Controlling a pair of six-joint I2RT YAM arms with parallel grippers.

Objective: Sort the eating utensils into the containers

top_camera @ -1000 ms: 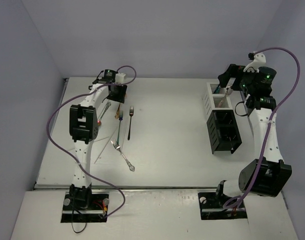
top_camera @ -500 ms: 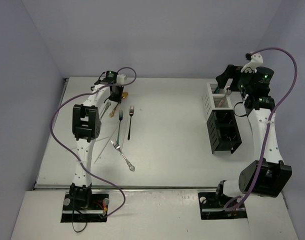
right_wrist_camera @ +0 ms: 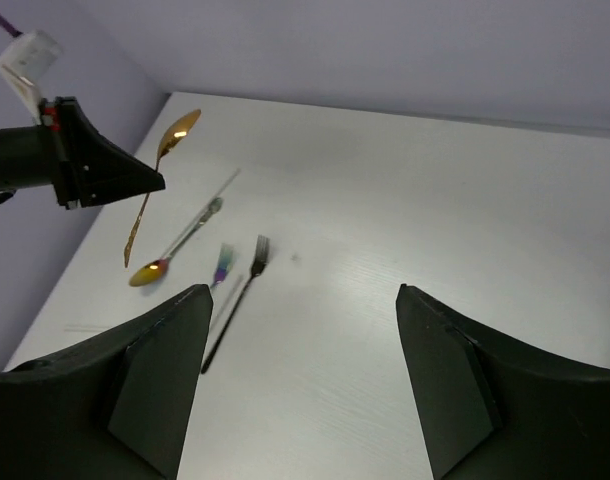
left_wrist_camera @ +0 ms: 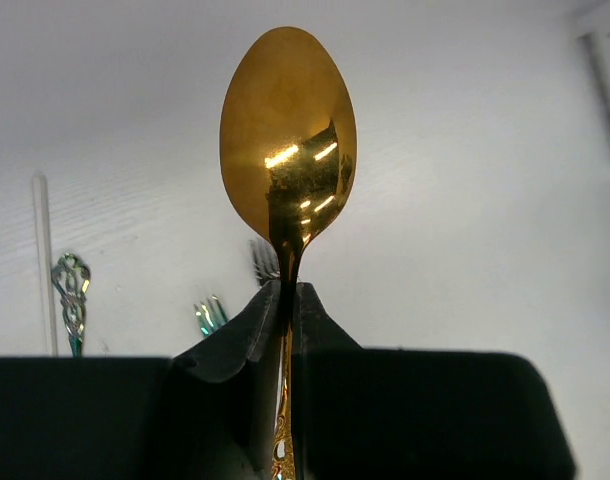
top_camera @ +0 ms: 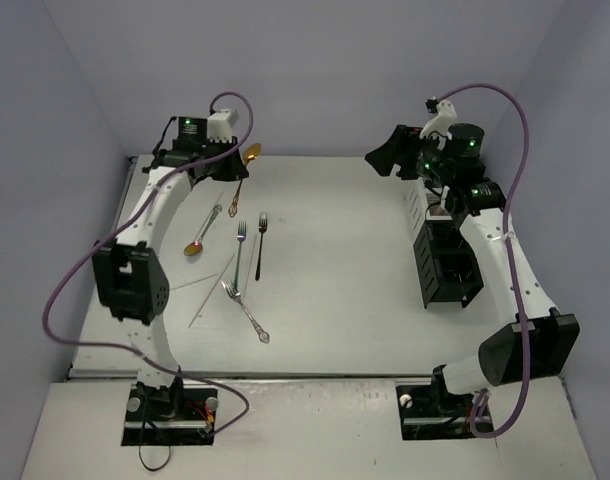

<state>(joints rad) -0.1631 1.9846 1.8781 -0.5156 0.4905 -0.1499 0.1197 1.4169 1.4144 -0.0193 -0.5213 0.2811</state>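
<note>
Top view: at upper left, the left fingers (top_camera: 228, 168) hold the gold spoon (top_camera: 250, 154) above the table (top_camera: 335, 280), probably to carry it to the boxes (top_camera: 447, 262).
Left wrist view: they pinch its neck firmly.
Right wrist view: the right fingers (right_wrist_camera: 160, 380) are spread and empty.

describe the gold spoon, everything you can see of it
The gold spoon looks like polished metal: a smooth, mirror-bright oval bowl on a slim handle with a patterned lower part. The left fingers pinch the handle a little below the bowl. It hangs tilted in the air above the table, bowl end higher, with nothing else touching it.
</note>
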